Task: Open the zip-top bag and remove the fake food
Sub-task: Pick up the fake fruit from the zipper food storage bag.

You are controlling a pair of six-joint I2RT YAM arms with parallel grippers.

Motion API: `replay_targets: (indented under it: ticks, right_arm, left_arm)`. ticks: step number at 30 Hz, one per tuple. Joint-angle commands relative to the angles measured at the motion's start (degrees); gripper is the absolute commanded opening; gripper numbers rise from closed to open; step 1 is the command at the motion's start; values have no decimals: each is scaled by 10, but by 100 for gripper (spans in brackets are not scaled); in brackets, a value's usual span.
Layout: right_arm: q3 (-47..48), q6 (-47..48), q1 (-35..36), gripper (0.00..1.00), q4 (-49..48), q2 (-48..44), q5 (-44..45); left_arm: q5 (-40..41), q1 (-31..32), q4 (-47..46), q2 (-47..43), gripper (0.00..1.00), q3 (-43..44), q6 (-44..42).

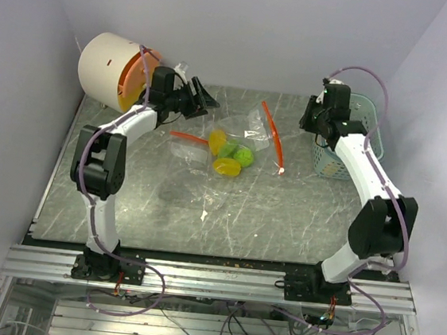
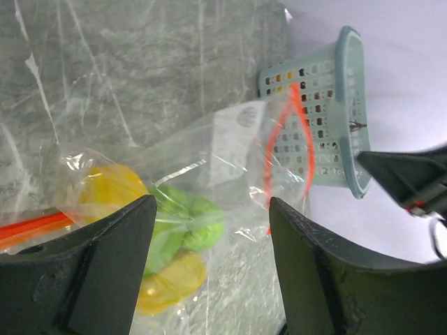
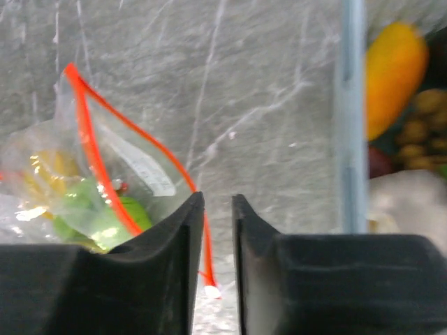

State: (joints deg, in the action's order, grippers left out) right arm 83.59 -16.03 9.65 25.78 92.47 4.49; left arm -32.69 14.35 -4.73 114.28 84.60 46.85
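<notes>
The clear zip-top bag (image 1: 238,141) lies flat mid-table with its mouth open. One red-orange zip strip (image 1: 273,137) runs along its right side and the other (image 1: 188,137) lies to the left. Yellow and green fake food (image 1: 231,156) sits inside it, also in the left wrist view (image 2: 185,223) and the right wrist view (image 3: 105,209). My left gripper (image 1: 205,98) is open and empty, above the table just behind and left of the bag (image 2: 209,160). My right gripper (image 1: 308,122) is between bag and basket, its jaws a narrow gap apart (image 3: 218,199), holding nothing.
A pale teal perforated basket (image 1: 356,141) stands at the right edge, holding an orange piece (image 3: 394,66) and brown lumps (image 3: 426,125). A large white drum with an orange face (image 1: 110,64) sits at the back left behind my left arm. Walls close in on three sides.
</notes>
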Motion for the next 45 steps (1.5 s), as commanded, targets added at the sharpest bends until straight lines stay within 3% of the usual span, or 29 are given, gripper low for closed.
replay_targets:
  ticks: [1, 6, 11, 18, 26, 31, 39, 45]
  right_arm:
    - [-16, -30, 4, 15, -55, 51, -84]
    - [-16, -31, 5, 10, -98, 107, -166]
    - [-10, -33, 8, 11, -136, 161, -249]
    - [-32, -38, 12, 15, -177, 190, -357]
    - [-77, -11, 13, 16, -173, 143, -336]
    - [-68, -1, 15, 17, -156, 169, -386]
    - [-72, -24, 27, 28, -190, 204, -414]
    - [-69, -29, 35, 49, -192, 228, -420]
  left_arm:
    - [10, 2, 51, -66, 75, -12, -54]
    - [40, 9, 106, -89, 74, -60, -108]
    - [56, 28, 107, -92, 73, -109, -123]
    - [68, 68, 130, -49, 73, -111, -138]
    - [83, 77, 146, -31, 66, -121, -145]
    - [79, 84, 137, -4, 57, -115, -143]
    - [58, 114, 133, 42, 42, -80, -142]
    - [46, 119, 127, 50, 7, -75, -143]
